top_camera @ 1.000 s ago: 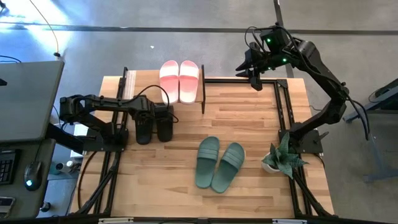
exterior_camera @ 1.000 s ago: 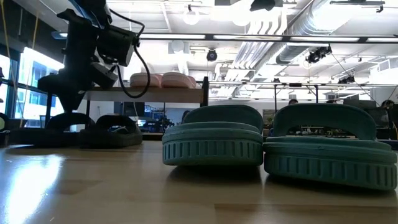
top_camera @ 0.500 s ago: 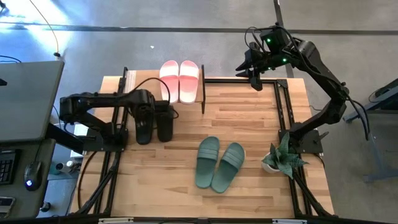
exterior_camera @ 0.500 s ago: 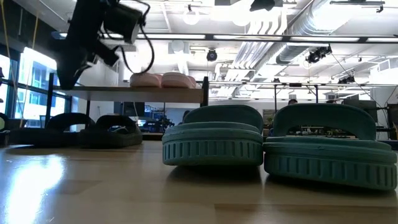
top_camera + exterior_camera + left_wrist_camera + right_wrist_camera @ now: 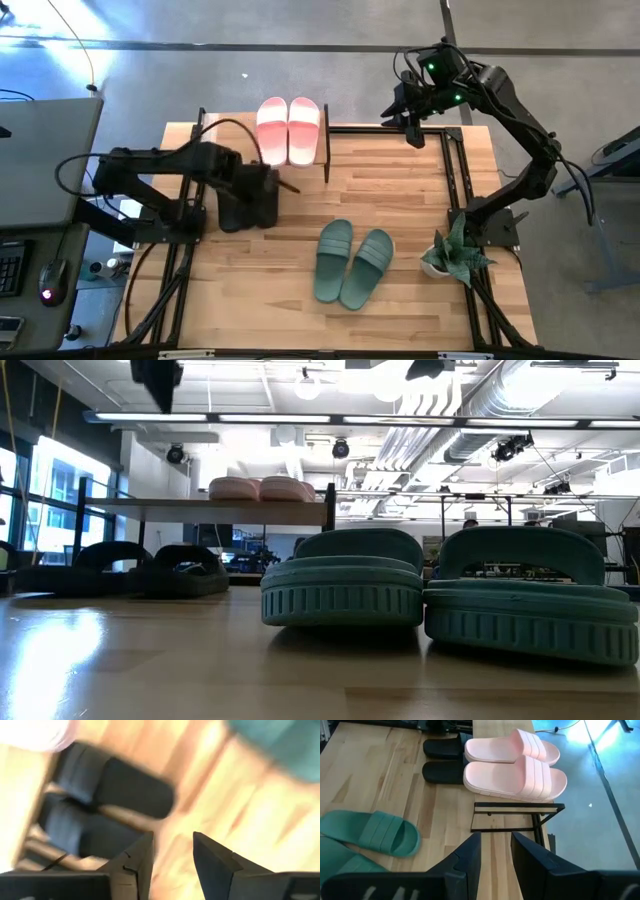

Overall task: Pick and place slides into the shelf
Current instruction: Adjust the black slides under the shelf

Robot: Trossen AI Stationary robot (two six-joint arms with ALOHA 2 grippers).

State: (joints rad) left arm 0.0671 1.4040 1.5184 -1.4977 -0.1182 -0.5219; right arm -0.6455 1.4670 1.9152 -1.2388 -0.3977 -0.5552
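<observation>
The pale pink slides (image 5: 290, 130) lie side by side on the top board of the shelf (image 5: 230, 510). The black slides (image 5: 150, 572) rest on their soles under that board, largely covered by my left arm in the high view. Nearer, the sage green slides (image 5: 350, 262) lie on the table. My left gripper (image 5: 172, 857) hangs open and empty above the black slides (image 5: 115, 795), just toward the table's right of them. My right gripper (image 5: 495, 847) hovers open and empty over the table's far edge, right of the shelf.
A small potted plant (image 5: 455, 255) stands at the table's right edge by the right arm's base. Black frame rails (image 5: 455, 170) run along both sides of the table. Bare wood lies between the shelf and the green slides and along the near edge.
My left gripper has risen from the black slides until only its lowest part shows at the top of the low view, and has shifted slightly toward the table's right. The black slides have stayed under the shelf board.
</observation>
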